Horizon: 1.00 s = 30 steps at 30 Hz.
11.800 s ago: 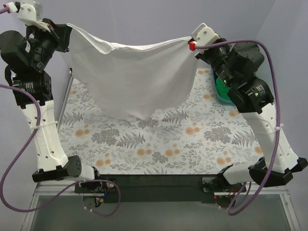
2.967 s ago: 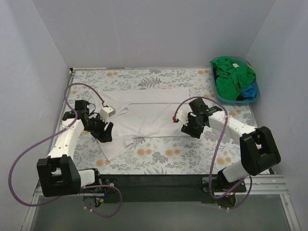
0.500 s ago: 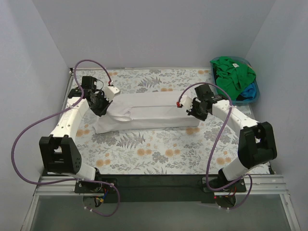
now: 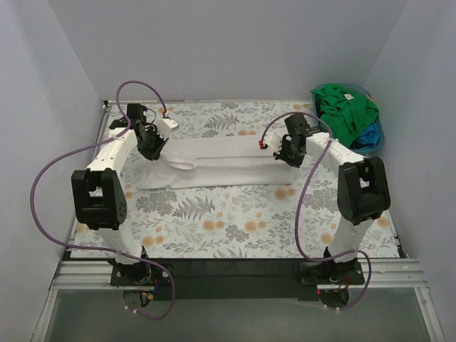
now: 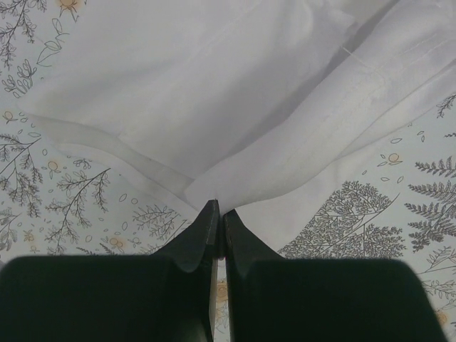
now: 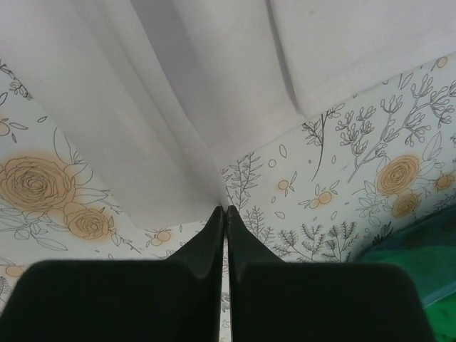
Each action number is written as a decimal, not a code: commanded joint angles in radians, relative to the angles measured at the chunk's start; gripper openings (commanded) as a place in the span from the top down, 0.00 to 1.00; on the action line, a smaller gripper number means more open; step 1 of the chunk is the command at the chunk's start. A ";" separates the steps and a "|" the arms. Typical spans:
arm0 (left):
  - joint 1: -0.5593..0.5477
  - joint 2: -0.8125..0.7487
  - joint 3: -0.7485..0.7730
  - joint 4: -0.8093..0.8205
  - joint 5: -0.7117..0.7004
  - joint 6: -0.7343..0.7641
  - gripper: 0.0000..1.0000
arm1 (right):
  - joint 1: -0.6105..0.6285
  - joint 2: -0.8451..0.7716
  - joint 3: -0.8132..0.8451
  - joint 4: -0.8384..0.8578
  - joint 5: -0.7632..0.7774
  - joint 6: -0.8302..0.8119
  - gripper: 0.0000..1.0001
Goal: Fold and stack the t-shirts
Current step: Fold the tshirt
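Across the floral surface (image 4: 235,214), the white t-shirt (image 4: 214,164) lies folded into a band. Left wrist: my left fingers (image 5: 203,239), closed, pinch its edge. Right wrist: my right fingers (image 6: 212,239) pinch the other end, also closed; an uneven release could skew the fold.
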 commanded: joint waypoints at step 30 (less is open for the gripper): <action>0.056 0.036 0.023 0.047 -0.015 0.012 1.00 | -0.010 0.181 0.215 -0.009 0.013 -0.043 0.99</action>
